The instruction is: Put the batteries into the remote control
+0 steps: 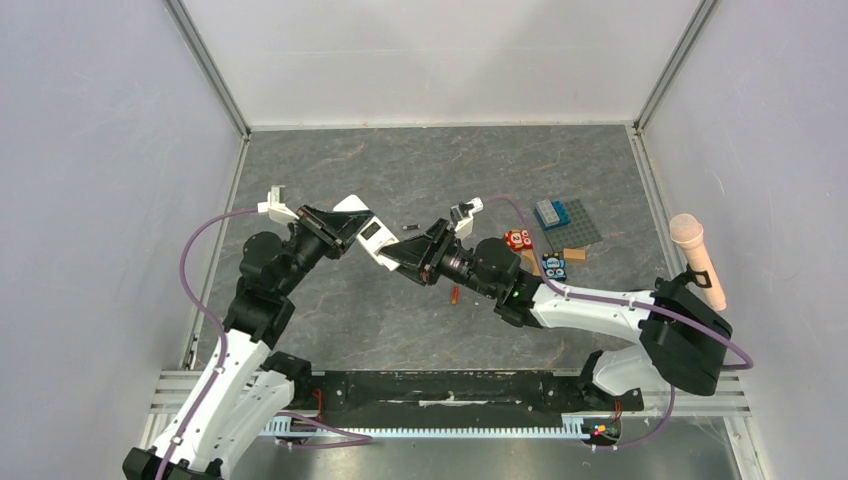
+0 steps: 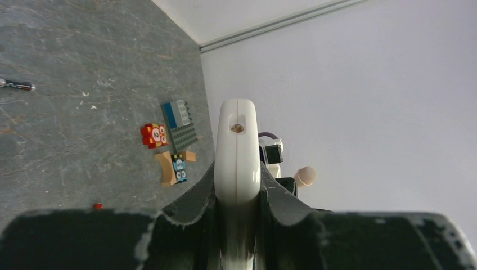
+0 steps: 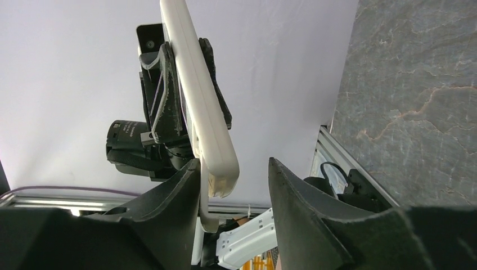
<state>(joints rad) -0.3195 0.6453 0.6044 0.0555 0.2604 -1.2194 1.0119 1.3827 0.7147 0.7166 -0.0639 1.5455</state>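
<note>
The remote control (image 1: 366, 233) is a white bar held off the table with the face with its dark window up. My left gripper (image 1: 343, 229) is shut on its far-left end; in the left wrist view the remote (image 2: 237, 147) stands edge-on between my fingers (image 2: 194, 199). My right gripper (image 1: 398, 263) is open around the remote's other end. In the right wrist view the remote (image 3: 194, 84) rests against my left finger (image 3: 180, 191), clear of the right one. The dark battery (image 1: 410, 227) and the orange-red battery (image 1: 454, 294) lie on the table.
A red block with white circles (image 1: 517, 239), a blue and grey studded plate (image 1: 565, 218), a blue-faced block (image 1: 554, 266) and tan pieces (image 1: 573, 254) lie at the right. A pink microphone-shaped object (image 1: 697, 257) stands near the right wall. White walls enclose the table.
</note>
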